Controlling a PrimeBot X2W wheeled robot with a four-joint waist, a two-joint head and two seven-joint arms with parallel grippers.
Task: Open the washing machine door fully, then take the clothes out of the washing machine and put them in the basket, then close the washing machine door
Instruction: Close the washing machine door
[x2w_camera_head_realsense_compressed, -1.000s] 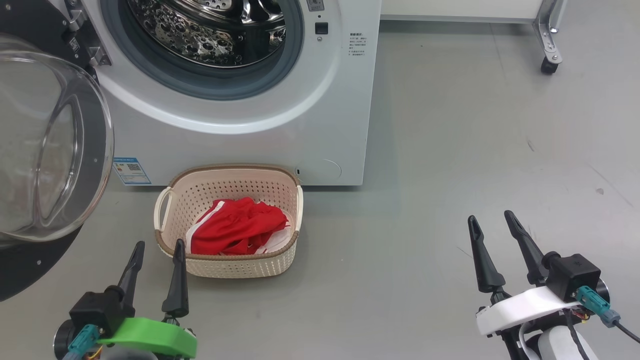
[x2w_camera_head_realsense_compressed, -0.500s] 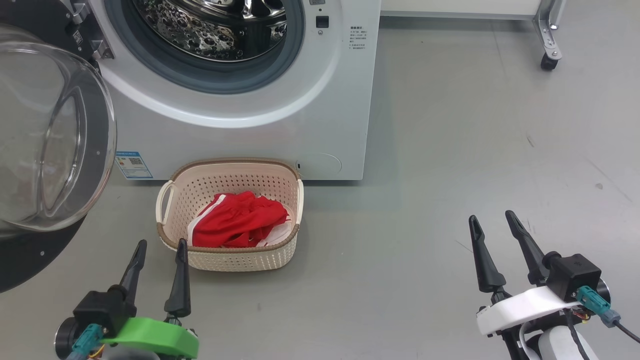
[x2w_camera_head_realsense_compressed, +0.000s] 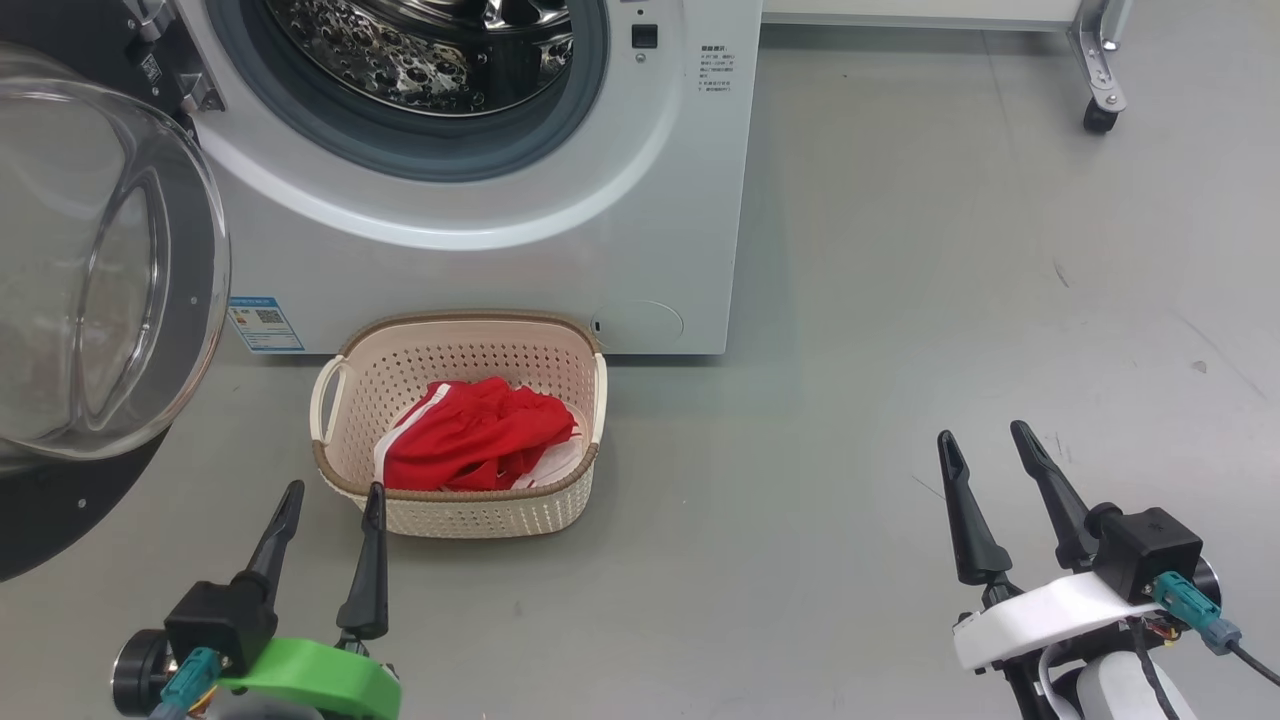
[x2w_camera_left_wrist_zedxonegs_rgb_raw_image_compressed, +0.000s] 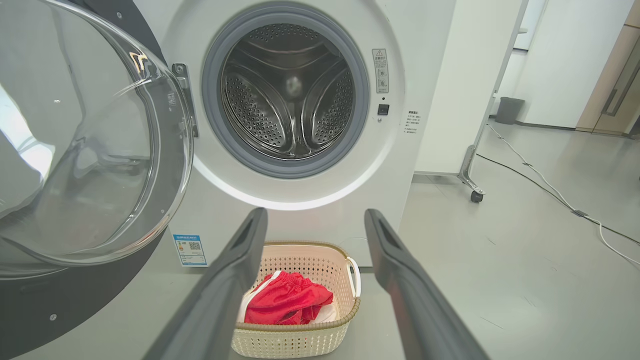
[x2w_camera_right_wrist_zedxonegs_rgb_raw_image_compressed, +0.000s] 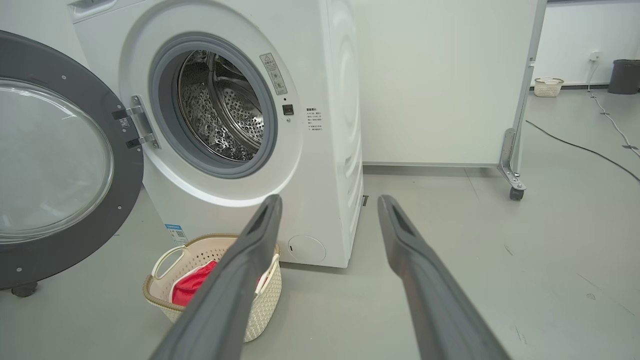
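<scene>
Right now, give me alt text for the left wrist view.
A white washing machine stands with its door open at left and its steel drum empty. In front, a cream basket holds red clothes, framed by the open left gripper.

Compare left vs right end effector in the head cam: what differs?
Mount: the left end effector sits on a green bracket, the right end effector on a white bracket.
Position: the left end effector's tips appear by the basket's near-left corner; the right end effector is over bare floor, well apart from the basket.
Shared: both open, empty, two dark fingers pointing up the head view.
</scene>
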